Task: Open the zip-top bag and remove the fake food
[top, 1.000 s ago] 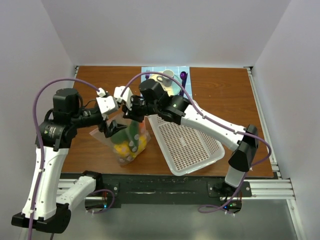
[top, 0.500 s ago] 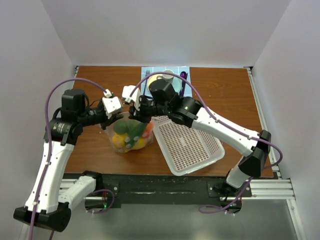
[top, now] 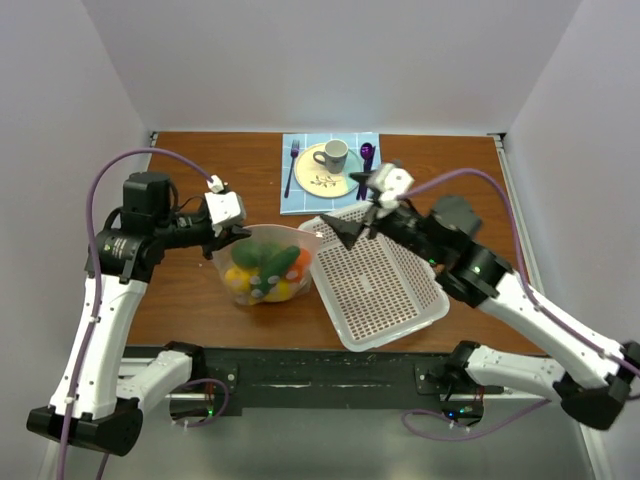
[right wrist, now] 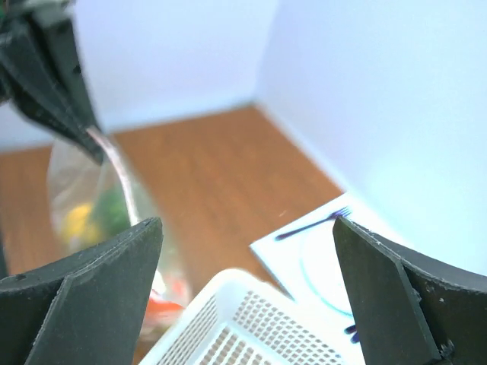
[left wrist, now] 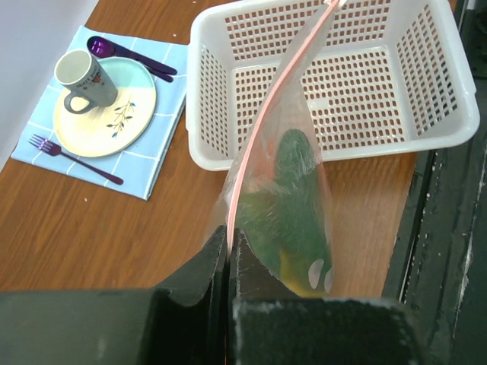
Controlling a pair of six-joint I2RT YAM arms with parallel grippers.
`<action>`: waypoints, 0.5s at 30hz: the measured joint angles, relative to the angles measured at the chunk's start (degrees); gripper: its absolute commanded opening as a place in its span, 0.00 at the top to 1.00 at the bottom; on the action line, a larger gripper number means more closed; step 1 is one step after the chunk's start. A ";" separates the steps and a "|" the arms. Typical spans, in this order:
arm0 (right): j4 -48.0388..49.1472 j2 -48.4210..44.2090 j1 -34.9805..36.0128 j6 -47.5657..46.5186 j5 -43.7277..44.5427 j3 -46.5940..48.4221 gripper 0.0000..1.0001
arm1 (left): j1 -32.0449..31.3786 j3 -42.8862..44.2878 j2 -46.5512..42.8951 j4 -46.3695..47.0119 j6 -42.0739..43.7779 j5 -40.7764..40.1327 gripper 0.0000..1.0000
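Observation:
The clear zip-top bag (top: pixel 265 265) hangs over the table left of the basket, with its pink zip strip (left wrist: pixel 262 129) running up toward the basket. Inside it the fake food (top: pixel 270 264) shows as green, yellow and orange-red pieces. My left gripper (top: pixel 238 235) is shut on the bag's left top edge, its fingertips (left wrist: pixel 217 247) pinching the strip. My right gripper (top: pixel 350 207) hangs open over the basket's far corner, clear of the bag and holding nothing. The right wrist view shows the bag (right wrist: pixel 84 205) blurred at the left, hanging from the left gripper (right wrist: pixel 57 80).
A white perforated basket (top: pixel 395 340) lies right of the bag. On a blue mat (top: pixel 300 200) at the back stand a yellow plate (top: pixel 318 178) with a cup (top: pixel 333 153), a purple fork (top: pixel 291 165) and a spoon (top: pixel 366 155). White walls close in the table.
My right gripper let go of the bag, opened wide and drew back to the right over the basket. The left gripper shut on the bag's edge, and the bag settled lower.

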 measured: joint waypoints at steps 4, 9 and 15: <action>7.91 -8.48 -0.90 2.97 -0.87 -10.40 0.06 | 0.00 2.86 0.26 -3.50 1.75 0.66 1.00; 10.14 -8.57 -0.66 5.46 -7.04 -16.46 0.07 | -0.02 5.09 0.81 -5.53 2.32 1.79 1.00; 8.63 -3.69 -0.63 5.42 -13.86 -15.52 0.10 | -0.02 6.34 1.14 -8.22 2.75 2.56 1.00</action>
